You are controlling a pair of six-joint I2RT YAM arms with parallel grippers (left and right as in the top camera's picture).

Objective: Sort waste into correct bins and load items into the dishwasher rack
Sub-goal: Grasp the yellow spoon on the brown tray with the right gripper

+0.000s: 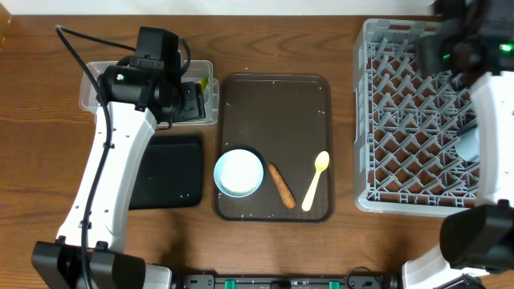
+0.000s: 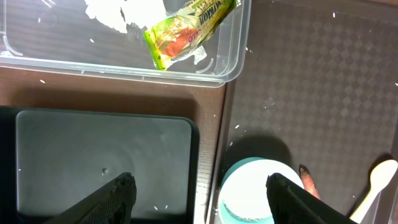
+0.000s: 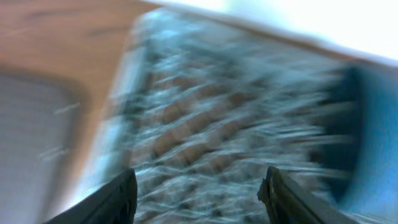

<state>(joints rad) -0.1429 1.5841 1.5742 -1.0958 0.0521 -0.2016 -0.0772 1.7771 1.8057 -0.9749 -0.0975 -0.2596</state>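
Note:
My left gripper (image 2: 200,182) is open and empty, above the gap between the clear tub (image 2: 231,65) and the black tray (image 2: 99,155). The tub holds crumpled white tissue (image 2: 115,14) and a yellow-green wrapper (image 2: 186,30). On the brown serving tray (image 1: 273,104) are a white bowl with a pale-blue rim (image 1: 238,172), an orange food stick (image 1: 281,185) and a pale yellow spoon (image 1: 316,180). My right gripper (image 3: 199,177) is open and empty over the grey dishwasher rack (image 1: 409,120); its view is blurred. A dark-blue thing (image 3: 370,124) sits in the rack.
White rice grains speckle the serving tray (image 2: 323,93) and the black tray (image 1: 165,171). The left arm (image 1: 120,160) crosses the black tray's left side. The right arm (image 1: 490,120) covers the rack's right side. Wooden table surrounds everything.

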